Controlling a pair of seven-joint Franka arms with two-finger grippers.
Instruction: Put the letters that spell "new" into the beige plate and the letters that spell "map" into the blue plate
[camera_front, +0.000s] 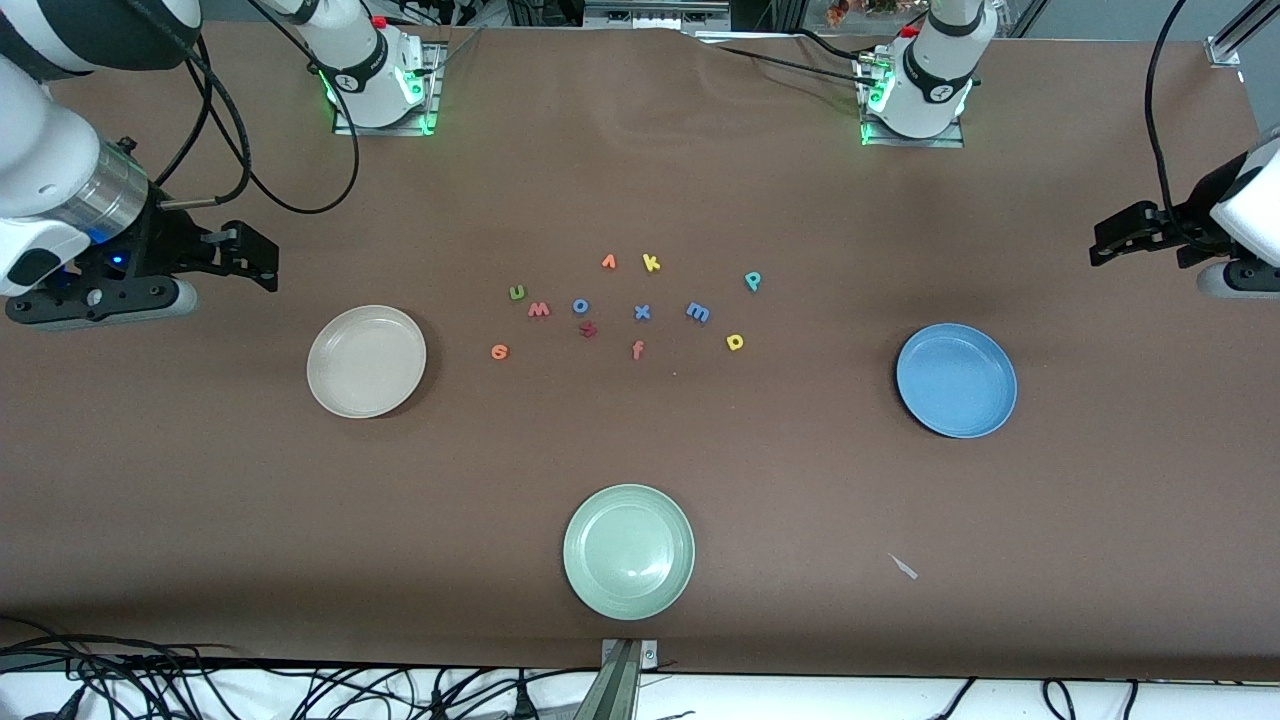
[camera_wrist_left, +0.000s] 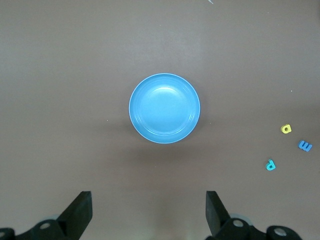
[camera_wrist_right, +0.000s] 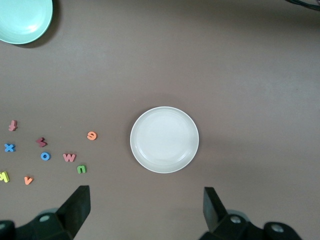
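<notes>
Letters strewn between both plates

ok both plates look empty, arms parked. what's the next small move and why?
Probably bring the left end effector, open above the blue plate, over to the yellow a, the "map" letter lying nearest that plate. No letter sits in it or in the beige plate yet. The right end effector waits, open, above the beige plate.

letters between beige plate and blue plate
</notes>
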